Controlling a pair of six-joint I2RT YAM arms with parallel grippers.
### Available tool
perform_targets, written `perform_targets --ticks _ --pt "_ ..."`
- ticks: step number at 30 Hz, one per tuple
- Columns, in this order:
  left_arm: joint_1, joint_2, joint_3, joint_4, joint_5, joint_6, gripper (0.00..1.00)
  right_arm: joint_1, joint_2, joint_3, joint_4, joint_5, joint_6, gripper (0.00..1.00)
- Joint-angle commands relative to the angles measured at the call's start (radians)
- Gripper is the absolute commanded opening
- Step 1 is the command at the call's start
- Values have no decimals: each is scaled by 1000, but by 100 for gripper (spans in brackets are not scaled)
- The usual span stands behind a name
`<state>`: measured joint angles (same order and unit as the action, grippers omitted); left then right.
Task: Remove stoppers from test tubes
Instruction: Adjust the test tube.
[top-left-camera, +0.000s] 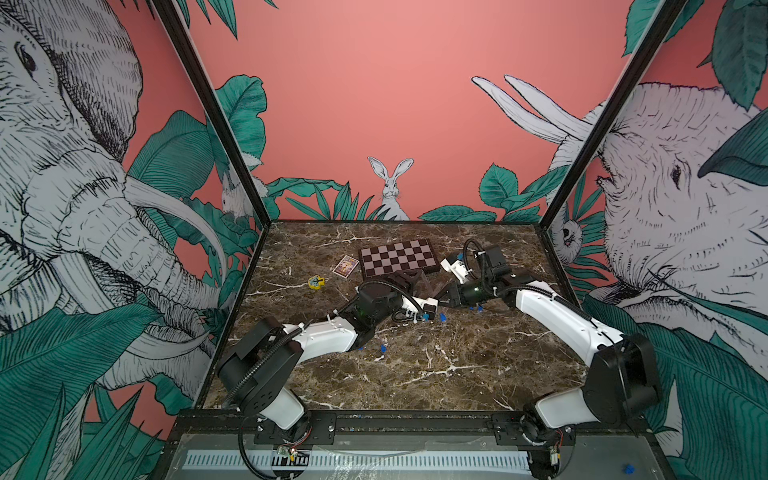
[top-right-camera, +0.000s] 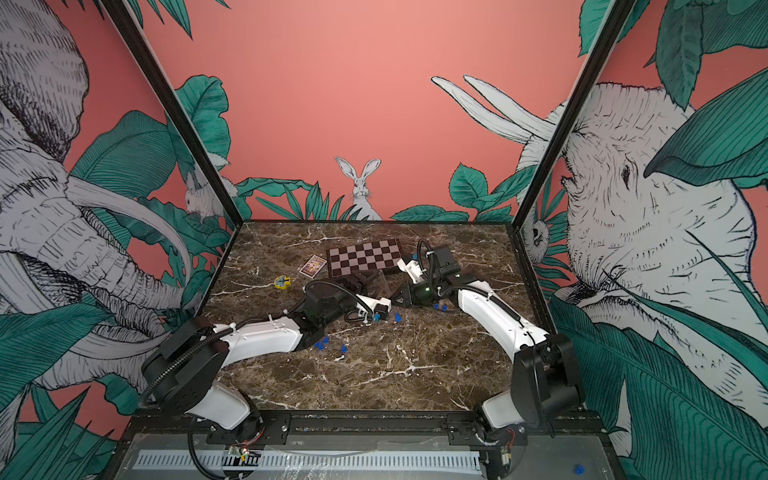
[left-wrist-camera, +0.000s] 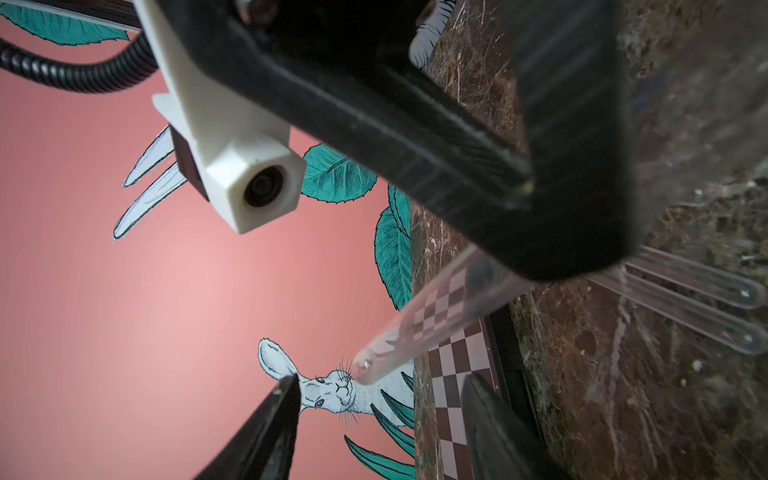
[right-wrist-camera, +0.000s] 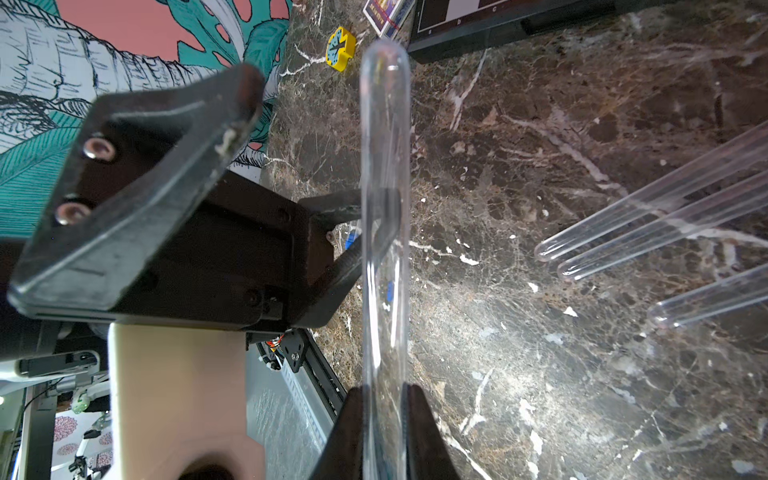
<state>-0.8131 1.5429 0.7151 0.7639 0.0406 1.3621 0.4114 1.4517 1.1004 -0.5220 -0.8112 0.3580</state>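
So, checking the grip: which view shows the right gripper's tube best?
Right wrist: the held tube is close and sharp, clamped in the right gripper. Left wrist shows its rounded end; top views barely show it.

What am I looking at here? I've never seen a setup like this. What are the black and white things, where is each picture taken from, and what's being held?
Those are two robot arms, the left arm and the right arm, mounted at the front edge of a marble table. Each ends in a two-fingered gripper. The two wide pictures come from one camera head above, looking down on everything. The two close-ups come from cameras on the arms' wrists.

On the table lie a chessboard, a card box, a yellow toy, scattered blue stoppers and several loose tubes.

The right gripper is shut on a clear tube, whose round end points toward the left gripper. That one is open, close to the round end, and holds nothing.
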Motion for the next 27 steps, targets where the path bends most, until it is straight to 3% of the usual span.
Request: perform_targets --ticks 1,6,13,27 --pt "-11 -36 -28 31 0 40 64 0 -13 -1 -19 -46 -48 16" --pt "-27 -59 -46 31 -23 57 64 -13 -7 -32 45 -137 -20 16" --pt "-31 -83 -54 55 -50 64 64 -69 10 -136 368 -302 216 16" --pt "-47 -126 -57 -27 -21 114 63 -105 -43 -280 521 -393 311 16"
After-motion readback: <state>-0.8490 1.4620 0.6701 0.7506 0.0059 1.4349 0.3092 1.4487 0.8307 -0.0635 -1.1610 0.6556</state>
